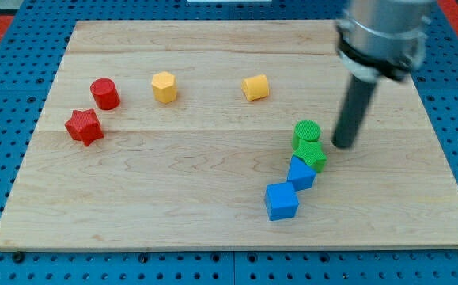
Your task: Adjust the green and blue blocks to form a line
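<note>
A green cylinder (308,131) stands right of the board's middle, with a second green block (312,155) of irregular shape touching it just below. A blue block (300,172) touches that green block at its lower left, and a blue cube (281,201) sits further down and left, touching or nearly touching it. Together they make a slightly bent chain running from upper right to lower left. My tip (343,145) is just to the right of the two green blocks, a small gap away.
A red cylinder (104,94) and a red star-shaped block (84,127) sit at the view's left. Two yellow blocks (164,87) (255,87) lie near the top middle. The wooden board (213,229) rests on a blue surface.
</note>
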